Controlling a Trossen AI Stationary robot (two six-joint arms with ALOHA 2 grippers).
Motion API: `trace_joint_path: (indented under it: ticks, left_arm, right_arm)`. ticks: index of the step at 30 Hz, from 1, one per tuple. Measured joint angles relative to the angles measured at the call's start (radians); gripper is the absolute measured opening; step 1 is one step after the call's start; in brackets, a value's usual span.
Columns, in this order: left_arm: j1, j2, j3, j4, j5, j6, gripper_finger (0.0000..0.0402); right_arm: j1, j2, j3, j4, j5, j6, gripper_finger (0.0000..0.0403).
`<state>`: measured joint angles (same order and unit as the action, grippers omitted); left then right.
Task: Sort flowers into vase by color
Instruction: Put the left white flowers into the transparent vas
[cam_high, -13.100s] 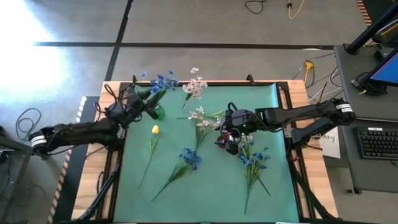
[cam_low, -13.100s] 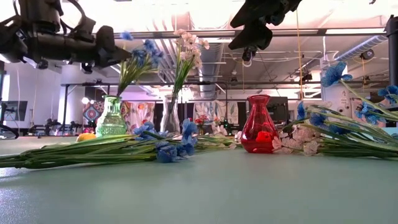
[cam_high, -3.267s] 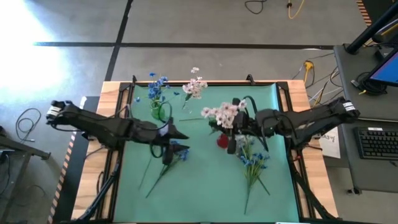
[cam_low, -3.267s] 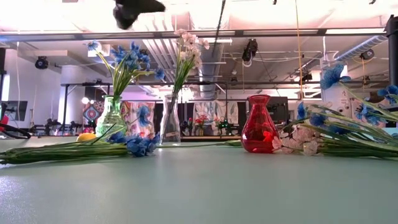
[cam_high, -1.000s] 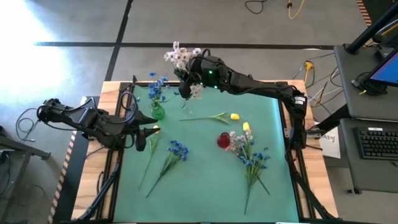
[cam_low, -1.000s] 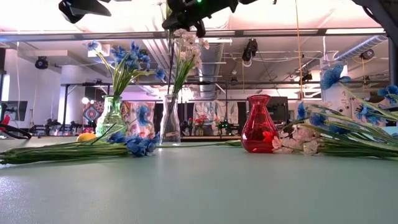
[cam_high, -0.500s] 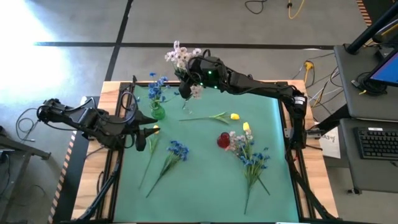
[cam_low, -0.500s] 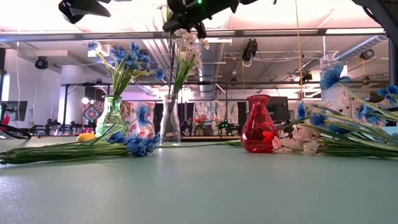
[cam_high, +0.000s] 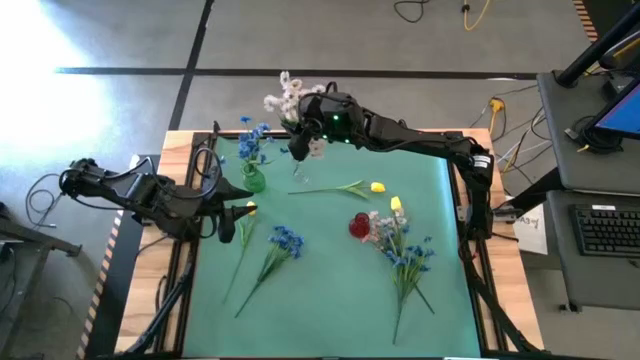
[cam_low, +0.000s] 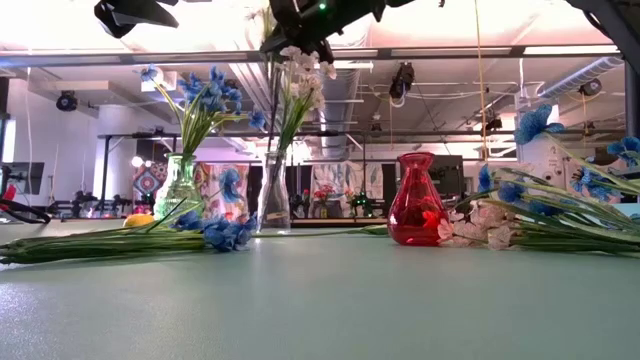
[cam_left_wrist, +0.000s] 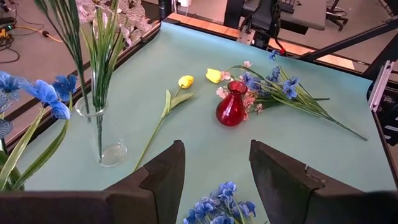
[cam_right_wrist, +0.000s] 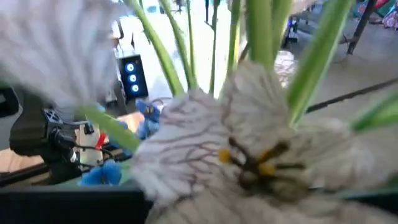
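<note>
Over the clear glass vase (cam_high: 297, 170) at the table's far edge, your right gripper (cam_high: 296, 136) sits among the pale pink-white spray (cam_high: 288, 95) it is lowering in; whether its jaws pinch the stalks or have let go, you cannot tell. If the stalks aren't seated, the spray may tip out — or a snagged blossom may drag the light vase over. Your left gripper (cam_left_wrist: 211, 177) waits above the near-left mat, jaws spread and empty, over a blue stem (cam_high: 283, 241). Blue blossoms already stand in the green vase (cam_high: 252, 180). The red vase (cam_high: 359, 226) has none — yellow tulips (cam_high: 377, 187) and a mixed bunch (cam_high: 405, 255) lie nearby.
</note>
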<state>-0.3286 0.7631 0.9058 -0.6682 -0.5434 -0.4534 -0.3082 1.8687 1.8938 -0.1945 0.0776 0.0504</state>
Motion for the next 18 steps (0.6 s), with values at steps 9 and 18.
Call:
trace_joint_path:
  ticks: [9,18]
  left_arm:
    - [0.0,0.0,0.0,0.0,0.0,0.0,0.0168]
    - [0.0,0.0,0.0,0.001,0.0,0.0,0.0168]
  right_arm:
    - [0.0,-0.007,0.0,-0.107,0.0,-0.039,0.0215]
    - [0.0,-0.042,0.001,-0.191,0.0,-0.051,0.0294]
